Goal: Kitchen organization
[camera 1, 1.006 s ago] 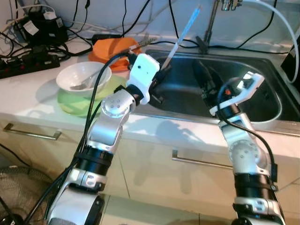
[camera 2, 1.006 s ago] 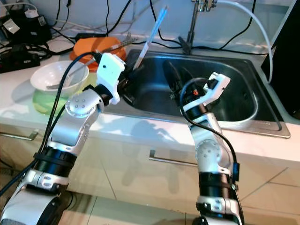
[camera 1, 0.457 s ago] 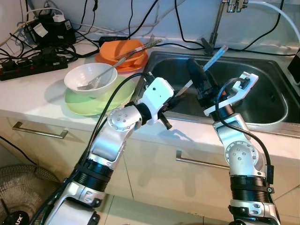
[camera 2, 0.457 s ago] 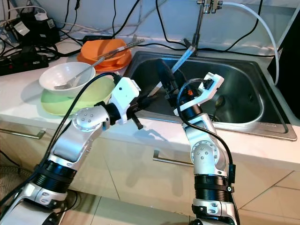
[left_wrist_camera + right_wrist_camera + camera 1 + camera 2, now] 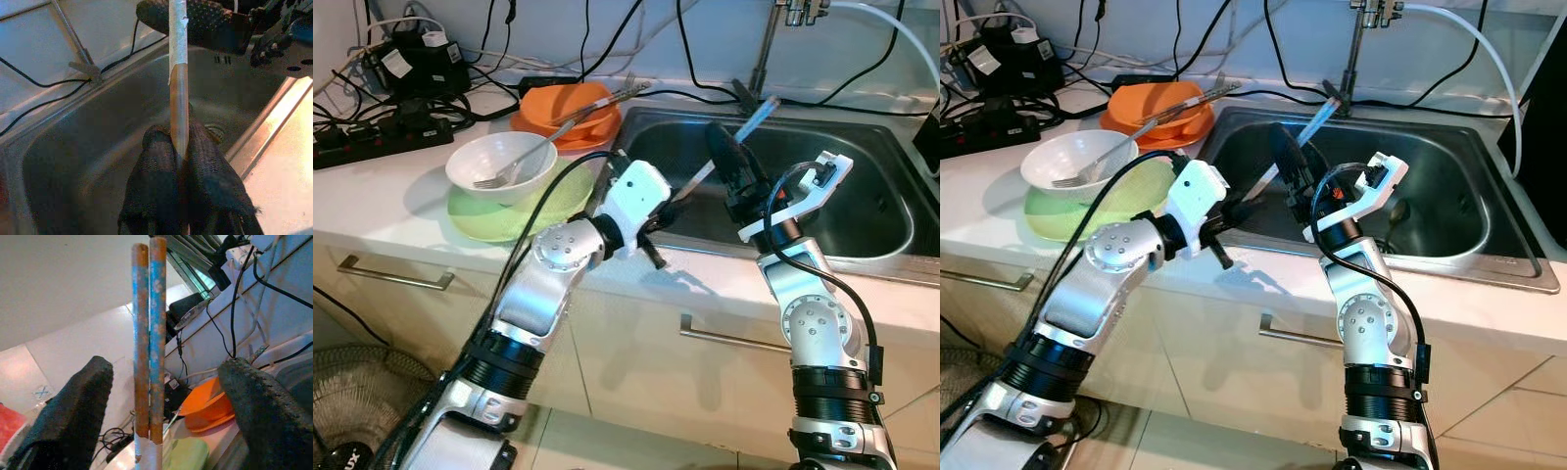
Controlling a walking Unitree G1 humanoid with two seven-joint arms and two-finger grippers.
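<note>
Blue-tipped chopsticks (image 5: 729, 140), paired, tilted over sink (image 5: 862, 186), lower end clamped.

White table (image 5: 391, 196) runs along a pale wall (image 5: 636, 29), steel sink (image 5: 891, 250) sunk into it under a tap (image 5: 793, 12). Cream cabinet fronts (image 5: 636, 362) below with metal handles (image 5: 396, 274), tiled floor (image 5: 607, 446) underneath, a fan grille (image 5: 352, 411) in the corner, black cables (image 5: 401, 108) heaped by the wall
</note>
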